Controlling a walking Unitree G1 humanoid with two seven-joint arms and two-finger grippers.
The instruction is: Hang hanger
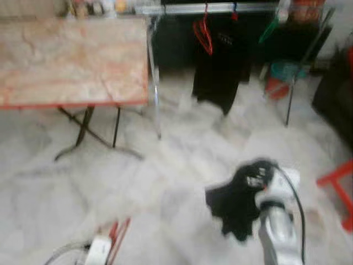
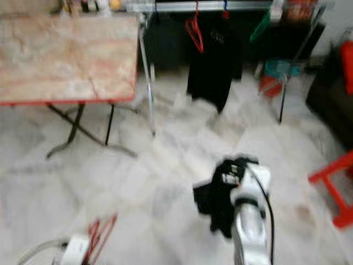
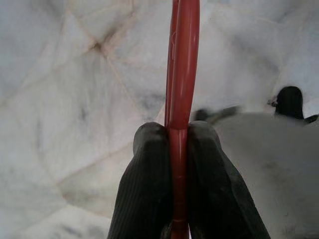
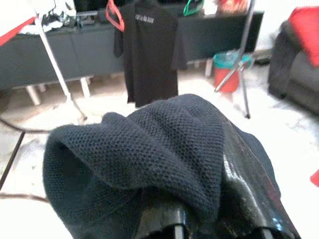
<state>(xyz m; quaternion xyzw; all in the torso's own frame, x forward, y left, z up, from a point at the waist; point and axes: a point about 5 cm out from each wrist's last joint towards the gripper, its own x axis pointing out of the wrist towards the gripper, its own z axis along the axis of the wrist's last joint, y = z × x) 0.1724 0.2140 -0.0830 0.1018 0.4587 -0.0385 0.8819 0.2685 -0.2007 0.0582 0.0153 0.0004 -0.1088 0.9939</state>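
1. While the head views come through blurred, the left gripper (image 3: pixel 178 149) sits low at the robot's left, its two black ribbed fingers (image 3: pixel 149 184) pinched tight on the thin red plastic hanger (image 3: pixel 182 64), one finger on each side of the bar.
2. That red hanger runs straight out beyond the fingertips over the pale marble-patterned floor (image 1: pixel 165 182), and in the left eye view it pokes up just beside the wrist (image 1: pixel 98 249).
3. Over on the right, the silver right arm (image 1: pixel 278 221) reaches forward, and the right gripper (image 4: pixel 214 219) is clenched on a dark knitted garment (image 4: pixel 149 149), which drapes over the fingers in a bunched fold.
4. From the head, that dark garment hangs as a black lump off the end of the arm, above the floor.
5. Ahead stands a silver metal clothes rail (image 1: pixel 220 8) on slanted legs, well apart from both grippers.
6. On the rail hangs a black short-sleeved T-shirt (image 4: pixel 147 55); just beside it is a second red hanger (image 1: pixel 203 34), empty, and further along a green hanger (image 4: pixel 193 7).
7. To the left is a folding table with a pinkish marbled top and red edge (image 1: pixel 71 61), its dark crossed legs on the floor.
8. Past the rail sits a red and teal bucket (image 4: pixel 228 69); a red stool (image 1: pixel 336 187) is at the far right.
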